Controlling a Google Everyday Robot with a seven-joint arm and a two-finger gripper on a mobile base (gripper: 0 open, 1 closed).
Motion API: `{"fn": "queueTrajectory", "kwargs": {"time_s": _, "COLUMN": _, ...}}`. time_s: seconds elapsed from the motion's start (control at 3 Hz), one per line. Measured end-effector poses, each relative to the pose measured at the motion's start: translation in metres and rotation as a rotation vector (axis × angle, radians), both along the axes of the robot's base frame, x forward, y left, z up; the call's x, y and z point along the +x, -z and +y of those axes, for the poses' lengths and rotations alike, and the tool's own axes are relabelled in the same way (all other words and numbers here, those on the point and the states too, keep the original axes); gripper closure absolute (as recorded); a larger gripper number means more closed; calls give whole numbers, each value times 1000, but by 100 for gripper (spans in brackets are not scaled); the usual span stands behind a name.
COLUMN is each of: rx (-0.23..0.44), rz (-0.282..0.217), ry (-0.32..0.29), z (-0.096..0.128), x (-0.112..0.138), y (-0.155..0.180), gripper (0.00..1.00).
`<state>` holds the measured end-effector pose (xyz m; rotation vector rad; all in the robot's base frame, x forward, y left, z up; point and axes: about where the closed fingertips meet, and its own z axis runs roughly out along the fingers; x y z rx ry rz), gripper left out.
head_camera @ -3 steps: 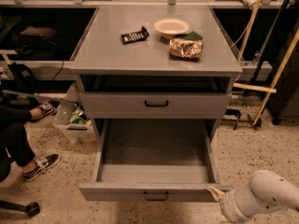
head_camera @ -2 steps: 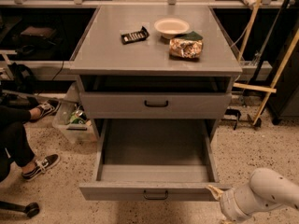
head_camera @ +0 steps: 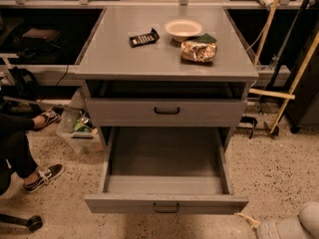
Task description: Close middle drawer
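Grey middle drawer [head_camera: 124, 204] open, jaws near its front-right corner.

Light overhead, moderate | table [head_camera: 124, 59] top evenly lit | dark shadow under its front edge, black beyond back corners | gripper [head_camera: 247, 218] low past front right corner, dimmer.

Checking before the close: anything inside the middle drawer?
The middle drawer looks empty, bare grey floor. Its back edge is shadowed under the upper drawer, unconfirmed there. The tool sits low right, off its front corner.
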<state>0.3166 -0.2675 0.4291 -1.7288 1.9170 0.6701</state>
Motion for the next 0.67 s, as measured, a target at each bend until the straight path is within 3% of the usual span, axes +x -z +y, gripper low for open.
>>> {"fn": "queueTrajectory", "kwargs": {"time_s": 0.33, "rx": 60, "rz": 6, "ry": -73, "z": 9, "x": -12, "y": 17, "gripper": 0}}
{"fn": "queueTrajectory", "kwargs": {"time_s": 0.67, "rx": 56, "rz": -20, "ry": -173, "z": 49, "x": 7, "y": 15, "gripper": 0}}
